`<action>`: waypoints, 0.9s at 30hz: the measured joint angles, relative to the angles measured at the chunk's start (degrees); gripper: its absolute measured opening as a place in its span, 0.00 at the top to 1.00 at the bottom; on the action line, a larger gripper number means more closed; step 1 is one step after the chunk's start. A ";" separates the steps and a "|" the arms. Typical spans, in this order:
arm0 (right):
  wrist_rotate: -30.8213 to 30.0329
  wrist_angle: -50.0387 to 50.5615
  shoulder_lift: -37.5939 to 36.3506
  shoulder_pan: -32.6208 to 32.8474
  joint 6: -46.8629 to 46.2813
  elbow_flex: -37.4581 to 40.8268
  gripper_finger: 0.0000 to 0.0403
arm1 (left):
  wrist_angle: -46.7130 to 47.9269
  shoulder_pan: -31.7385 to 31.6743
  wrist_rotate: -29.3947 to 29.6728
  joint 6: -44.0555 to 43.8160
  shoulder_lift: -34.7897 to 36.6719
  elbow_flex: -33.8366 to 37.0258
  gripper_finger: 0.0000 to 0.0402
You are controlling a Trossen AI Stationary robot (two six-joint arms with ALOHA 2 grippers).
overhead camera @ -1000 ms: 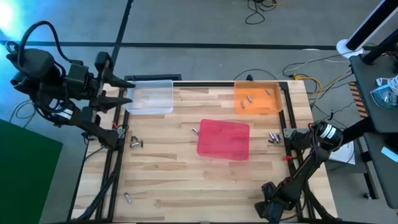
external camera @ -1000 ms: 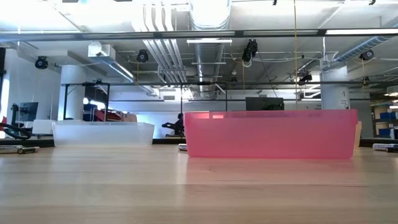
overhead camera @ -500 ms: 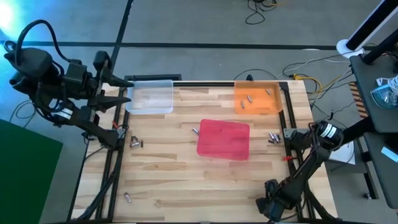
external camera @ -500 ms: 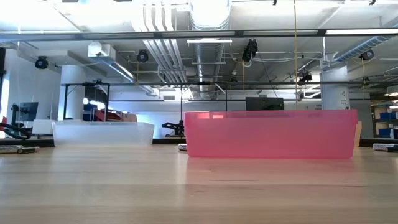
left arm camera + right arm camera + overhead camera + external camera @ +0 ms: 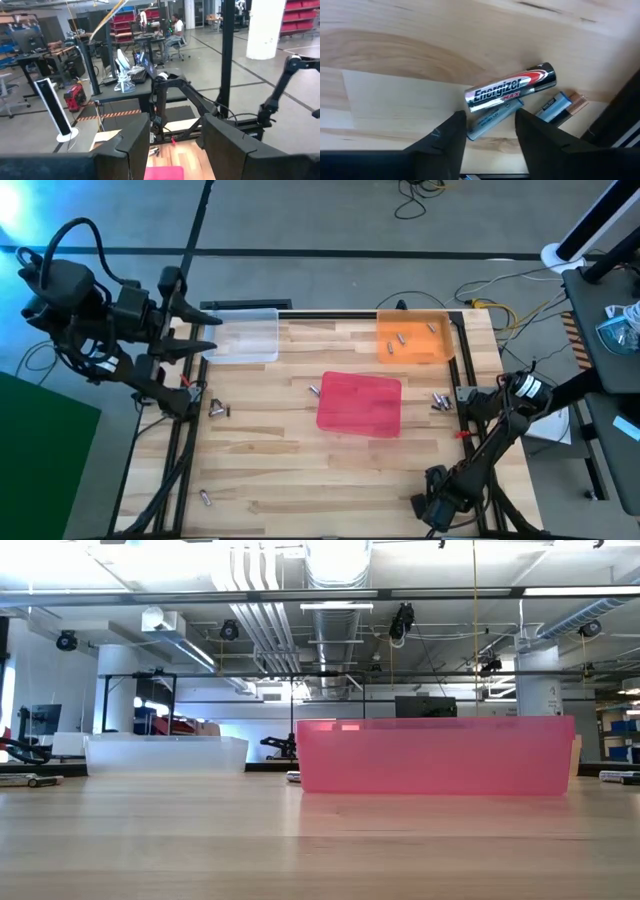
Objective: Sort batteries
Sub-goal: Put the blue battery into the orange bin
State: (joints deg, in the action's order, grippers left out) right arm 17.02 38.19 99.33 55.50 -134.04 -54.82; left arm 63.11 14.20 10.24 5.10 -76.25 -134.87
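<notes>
From above, three boxes sit on the wooden table [image 5: 300, 470]. The clear box [image 5: 245, 338] at the back left looks bare inside. The orange box [image 5: 413, 338] at the back right has three batteries [image 5: 399, 338] in it. The pink box [image 5: 360, 403] in the middle shows none. Loose batteries lie on the table: one just beside the pink box's left side, two near the left edge, one at the front left, and a small bunch by the right edge. The left pincer [image 5: 196, 332] is up in the air past the table's left back corner, next to the clear box, open wide and holding nothing. The right pincer [image 5: 468, 404] is low at the right edge, well in front of that bunch.

From table height, the pink box fills the middle and the clear box stands to its left.

The left wrist view shows two parted fingers [image 5: 131, 145] with only the room between them.

The right wrist view shows at least four batteries close together on the wood. The fingers [image 5: 449, 137] are apart, just beside them, gripping none.
</notes>
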 joint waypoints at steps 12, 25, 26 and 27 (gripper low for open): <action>-1.54 -3.28 0.07 -0.01 1.49 -0.85 0.95 | 0.00 0.12 -4.73 -0.09 -0.85 0.04 0.61; -9.52 6.34 -8.61 -3.52 6.31 -10.11 0.94 | 3.87 1.14 -4.76 -1.68 1.01 0.07 0.61; -11.87 8.55 -10.13 -4.87 7.79 -10.94 0.94 | 3.88 1.14 -4.06 -1.07 1.08 0.07 0.61; -14.17 10.36 -11.78 -6.24 9.85 -11.68 0.94 | 3.96 1.14 -3.46 -0.54 1.14 0.07 0.61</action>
State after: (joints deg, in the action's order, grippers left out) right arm 2.85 48.55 87.54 49.26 -124.19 -66.50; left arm 67.07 15.33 6.79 4.56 -75.11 -134.80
